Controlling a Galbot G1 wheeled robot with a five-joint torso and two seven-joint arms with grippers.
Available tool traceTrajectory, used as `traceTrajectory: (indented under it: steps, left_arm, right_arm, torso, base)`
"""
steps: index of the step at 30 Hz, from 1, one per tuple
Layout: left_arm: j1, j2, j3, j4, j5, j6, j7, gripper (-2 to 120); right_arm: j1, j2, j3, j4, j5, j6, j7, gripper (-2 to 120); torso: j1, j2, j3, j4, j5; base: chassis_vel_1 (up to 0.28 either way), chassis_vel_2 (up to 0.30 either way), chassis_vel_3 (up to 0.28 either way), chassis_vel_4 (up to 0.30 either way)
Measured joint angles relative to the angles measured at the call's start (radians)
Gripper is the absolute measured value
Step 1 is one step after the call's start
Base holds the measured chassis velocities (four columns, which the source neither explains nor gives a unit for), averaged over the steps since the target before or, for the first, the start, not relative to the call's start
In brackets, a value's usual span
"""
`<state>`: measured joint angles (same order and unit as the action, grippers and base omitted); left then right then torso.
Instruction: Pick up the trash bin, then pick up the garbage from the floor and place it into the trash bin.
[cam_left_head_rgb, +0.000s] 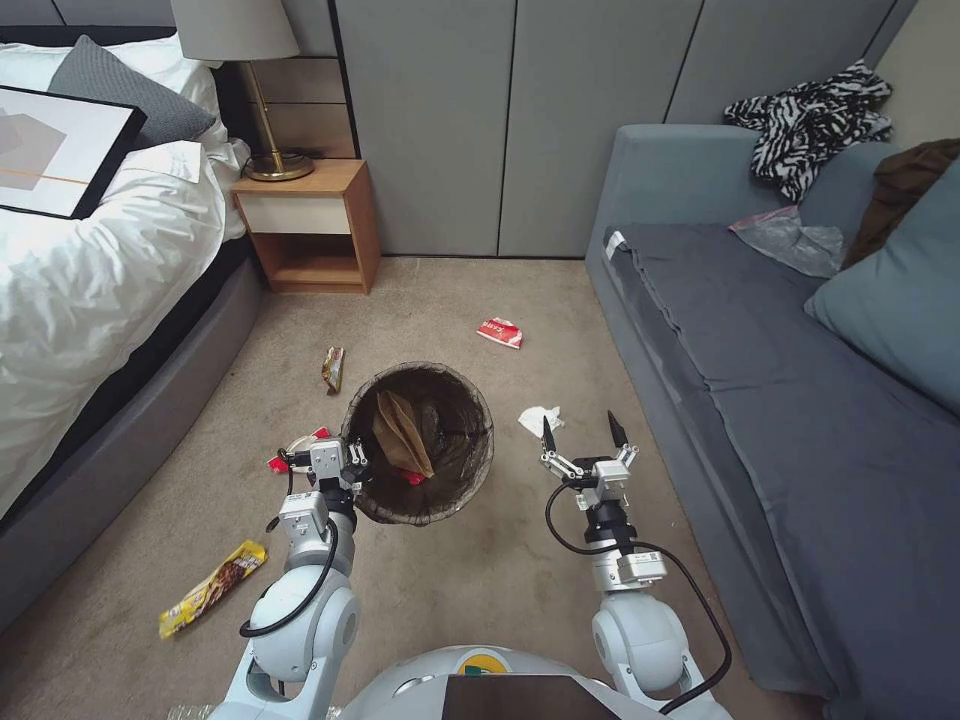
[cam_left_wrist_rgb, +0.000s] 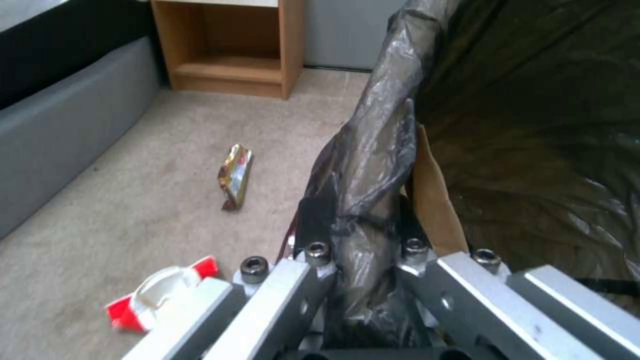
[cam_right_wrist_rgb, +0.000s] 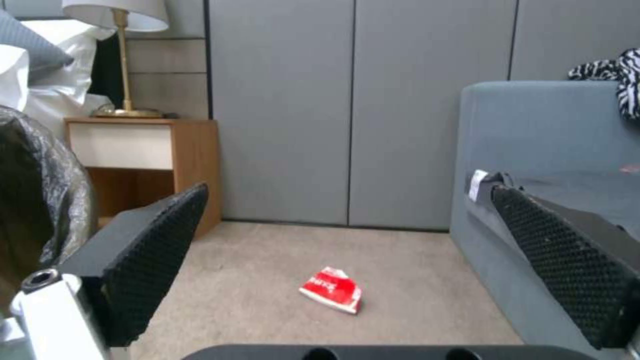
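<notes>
1. Sofa (cam_left_head_rgb: 800, 400): grey-blue, far side of the carpet from the bed (cam_left_head_rgb: 90, 280), well apart from the trash bin.
2. Nightstand (cam_left_head_rgb: 315, 225): wooden, against the wall beyond the trash bin, lamp (cam_left_head_rgb: 245, 60) on top.
3. Trash bin (cam_left_head_rgb: 420, 440): tilted, mouth facing up toward the head camera, dark bag folded over the rim. Crumpled brown paper bag (cam_left_head_rgb: 403, 432) lies inside, with a bit of red beside it at the bottom.
4. Left arm: extended forward, wrist level with the trash bin's near rim. Left gripper (cam_left_head_rgb: 345, 462) is clamped on that rim; in the left wrist view the bag-covered rim (cam_left_wrist_rgb: 363, 200) runs between the closed-in fingers (cam_left_wrist_rgb: 313, 220).
5. Right arm: extended forward, just beside the trash bin on the sofa side, held above the carpet. Right gripper (cam_left_head_rgb: 583, 432) is spread wide and grips nothing; black textured pads (cam_right_wrist_rgb: 150, 250) stand far apart.
6. Litter relative to the trash bin:
   - yellow snack wrapper (cam_left_head_rgb: 212, 588): on the carpet, bed side, nearer the robot;
   - red wrapper (cam_left_head_rgb: 500, 332): beyond it, toward the wall;
   - gold wrapper (cam_left_head_rgb: 333, 368): just beyond its rim, bed side;
   - white tissue (cam_left_head_rgb: 538, 418): just beside it, by the right gripper;
   - red-and-white piece (cam_left_wrist_rgb: 163, 295): by the left gripper.
</notes>
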<state>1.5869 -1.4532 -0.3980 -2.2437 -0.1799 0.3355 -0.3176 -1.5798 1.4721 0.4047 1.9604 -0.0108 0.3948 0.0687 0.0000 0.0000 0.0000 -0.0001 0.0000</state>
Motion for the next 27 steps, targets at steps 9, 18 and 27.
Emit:
traceTrajectory:
  steps: [9,18,27]
  left_arm:
    - [0.001,-0.001,0.000,-0.002,0.002,0.000,0.000,2]
    - [0.001,-0.001,0.000,-0.002,0.007,-0.002,0.000,2]
    - [0.001,-0.001,0.001,0.000,0.008,-0.002,0.000,2]
  right_arm:
    - [0.002,0.000,0.000,0.004,0.003,-0.003,-0.007,100]
    - [0.001,0.001,-0.002,0.002,0.005,-0.003,-0.018,100]
    - [0.004,-0.001,-0.002,0.000,0.007,-0.003,-0.018,100]
  torso:
    - [0.000,0.000,0.000,0.0000,0.0001]
    - [0.000,0.000,0.000,0.0001,0.0000]
    - [0.000,0.000,0.000,0.0001,0.0001]
  base:
    - [-0.138,0.138,0.148,-0.146]
    - [-0.166,0.150,0.159,-0.172]
    - [-0.161,0.167,0.166,-0.170]
